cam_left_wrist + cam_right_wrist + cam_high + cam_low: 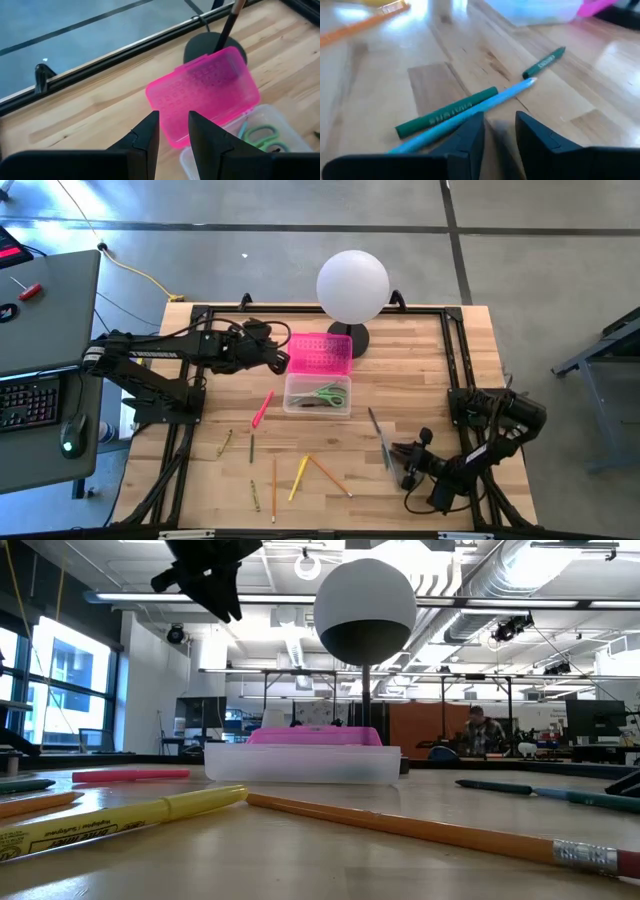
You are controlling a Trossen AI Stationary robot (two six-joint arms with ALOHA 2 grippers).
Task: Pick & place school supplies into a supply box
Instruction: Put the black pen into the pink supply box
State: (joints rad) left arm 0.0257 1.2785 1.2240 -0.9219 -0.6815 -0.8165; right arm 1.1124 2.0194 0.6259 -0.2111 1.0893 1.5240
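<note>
The supply box stands open mid-table: its clear base (317,395) holds green-handled scissors (328,393), and the hot-pink lid (322,353) lies back beyond it. My left gripper (173,131) hangs open, high over the lid's left end (200,95), touching nothing. My right gripper (499,131) is open and low over the table's near right part. A blue pen (470,116) and a green pencil (447,119) lie just ahead of its fingers, not between them. A pink marker (262,409), a yellow marker (299,477) and an orange pencil (330,475) lie on the table.
A white globe lamp (352,285) stands on its dark foot right behind the lid. A second green pencil (543,62) lies farther ahead of my right gripper. Thin pencils (273,485) are scattered near the front edge. Black frame rails (190,360) run along the table's sides.
</note>
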